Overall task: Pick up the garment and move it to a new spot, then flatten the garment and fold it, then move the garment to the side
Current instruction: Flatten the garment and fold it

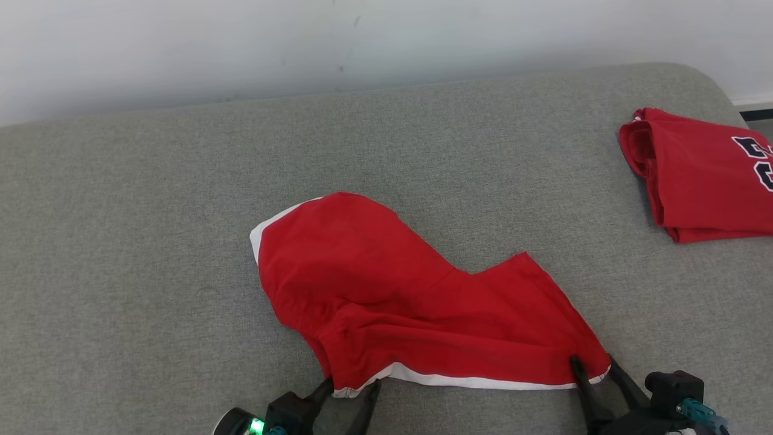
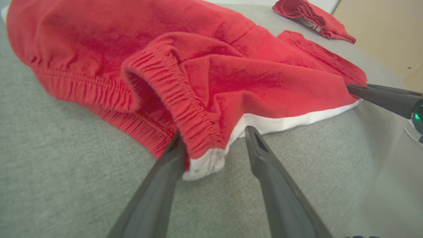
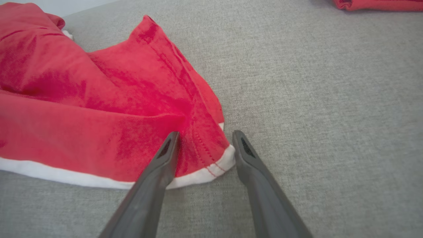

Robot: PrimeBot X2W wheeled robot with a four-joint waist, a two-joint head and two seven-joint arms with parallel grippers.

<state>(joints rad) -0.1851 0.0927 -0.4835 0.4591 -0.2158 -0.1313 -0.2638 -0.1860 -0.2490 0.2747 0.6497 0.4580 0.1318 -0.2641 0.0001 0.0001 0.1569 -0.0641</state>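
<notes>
- A pair of red shorts [image 1: 392, 290] with white trim lies crumpled near the front edge of a grey upholstered surface [image 1: 121, 241], roughly in the middle.
- The left gripper [image 1: 352, 386] sits at the shorts' near left corner. In the left wrist view its two dark fingers [image 2: 264, 172] are spread apart on either side of the bunched elastic waistband, not clamped on it.
- The right gripper [image 1: 593, 365] sits at the near right corner. In the right wrist view its jaws are also wide open, straddling the white-edged hem corner [image 3: 211, 165] without pinching it.
- A second red garment [image 1: 706, 175], folded and bearing dark lettering, rests well apart at the far right.
- A pale wall [image 1: 362, 42] runs behind.
</notes>
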